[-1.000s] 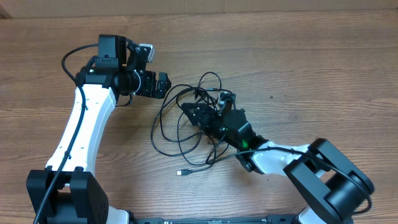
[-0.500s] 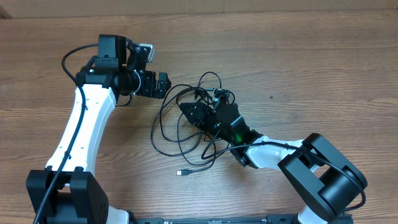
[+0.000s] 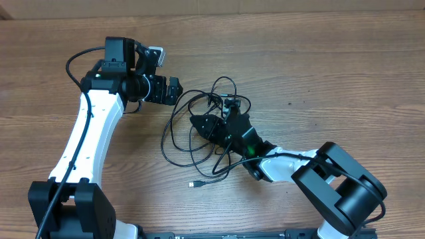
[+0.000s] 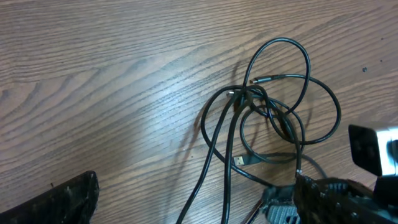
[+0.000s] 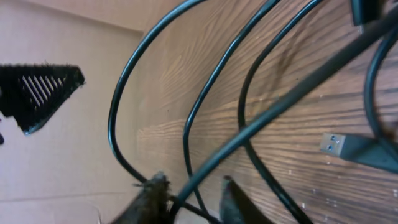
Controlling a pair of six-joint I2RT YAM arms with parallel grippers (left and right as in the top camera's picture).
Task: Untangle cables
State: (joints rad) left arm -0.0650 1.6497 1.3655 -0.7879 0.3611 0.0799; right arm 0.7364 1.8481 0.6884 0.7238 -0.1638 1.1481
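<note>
Near the middle of the wooden surface (image 3: pixel 332 66), black cables (image 3: pixel 179 143) heaped in overlapping loops, bunched and crossed toward the far side of the heap and spreading wider toward the near side. One small metal-tipped plug (image 3: pixel 194 184) loose on bare wood at the near edge of the tangle, at the end of a single trailing strand. More plug ends visible close up, inside the loops and resting on the wood.

Down among the strands on the right half of the heap, right claw (image 5: pixel 193 200), tips apart, with one cable crossing the gap between them and several other loops arching past just beyond. Behind it, right arm (image 3: pixel 292 166) reaching in from the near right corner, low over the tangle.

Just beside the far-left edge of the loops, left claw (image 3: pixel 176 90), apart from the cables and pointed toward them. Open, with one dark finger (image 4: pixel 62 199) showing in each lower corner of its own wrist view.
</note>
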